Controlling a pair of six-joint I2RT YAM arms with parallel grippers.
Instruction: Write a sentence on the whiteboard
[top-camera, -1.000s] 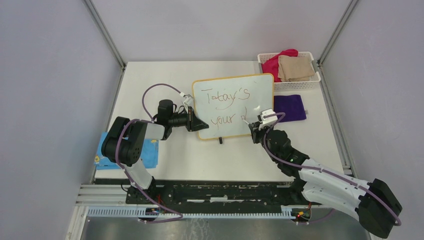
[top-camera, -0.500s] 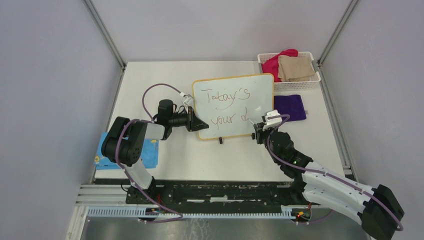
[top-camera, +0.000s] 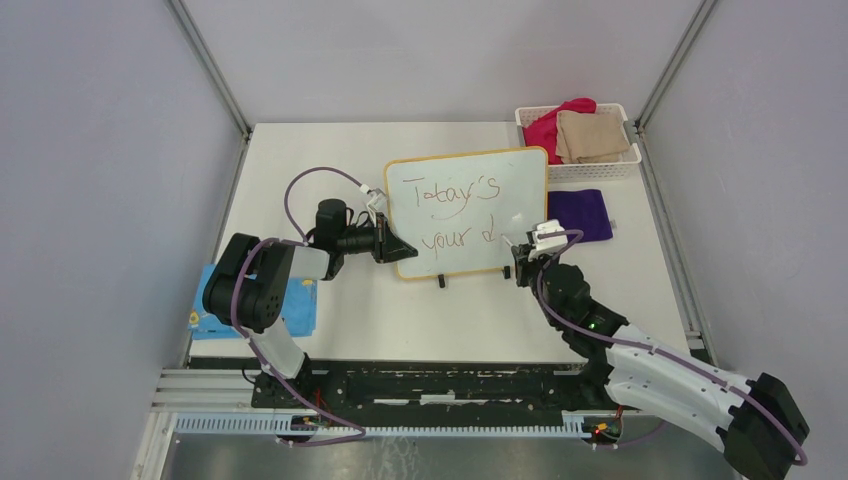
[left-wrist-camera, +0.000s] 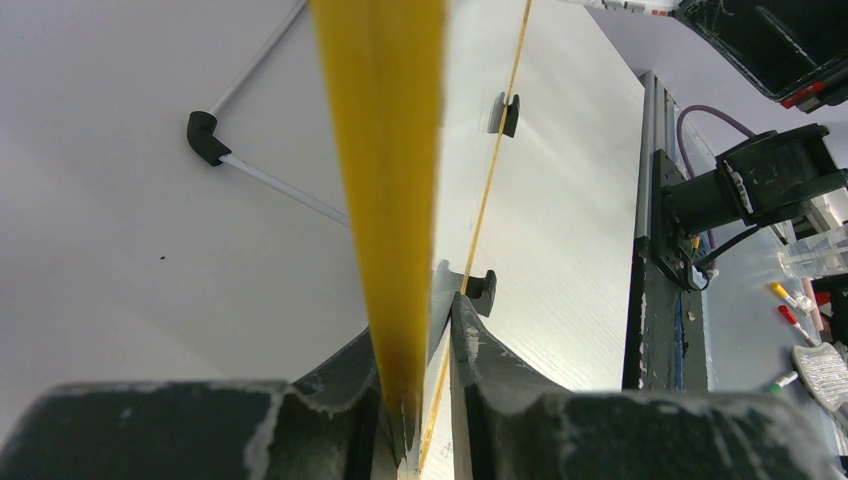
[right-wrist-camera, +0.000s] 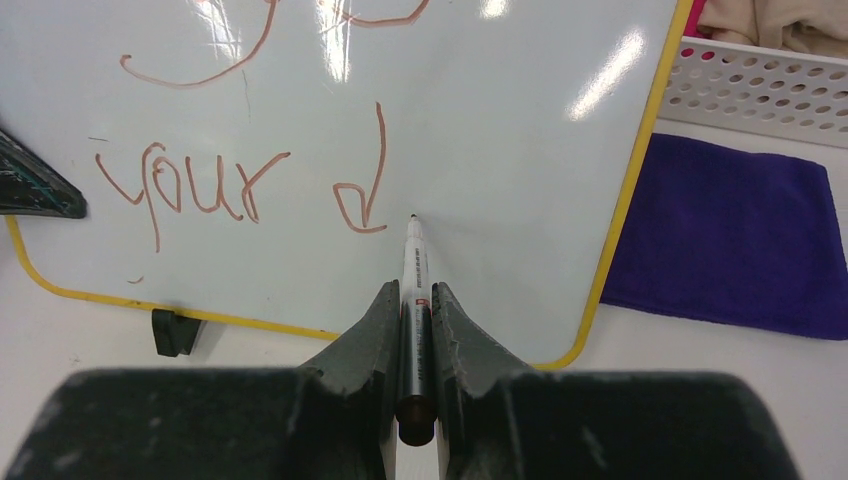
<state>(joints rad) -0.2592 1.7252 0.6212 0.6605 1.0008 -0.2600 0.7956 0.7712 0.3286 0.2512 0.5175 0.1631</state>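
Right wrist view gives you the clearest read. Your right pincer (right-wrist-camera: 412, 300) is pressed together on the barrel of a marker (right-wrist-camera: 413, 265), with the tip pointing away from the camera at the whiteboard (right-wrist-camera: 520, 140). The tip sits just right of a finished letter "d" (right-wrist-camera: 362, 195); whether it is touching the surface or just off it, you cannot tell from here.

From the top external view, the whiteboard is propped on its black feet near the middle of the counter (top-camera: 300, 170). A purple cloth (top-camera: 579, 215) lies just beside its right edge and a white basket (top-camera: 590, 170) of cloths sits behind that. Your left pincer (top-camera: 393, 248) is pinching the board's left edge near the lower corner; the left wrist view shows the yellow frame clamped between both fingers.

The sentence (top-camera: 445, 192) reads "Today's" on the upper line and "your d" on the lower, so you are partway into the last word, with two letters to come.

The next move calls for a small closed loop for the "a", started close to the "d" so the spacing matches. Use light pressure: the board stands on narrow feet, and a hard push would probably rock it against your left grip. There looks to be enough white space before the right frame, but keep the letters compact and level with "your" (right-wrist-camera: 190, 185).
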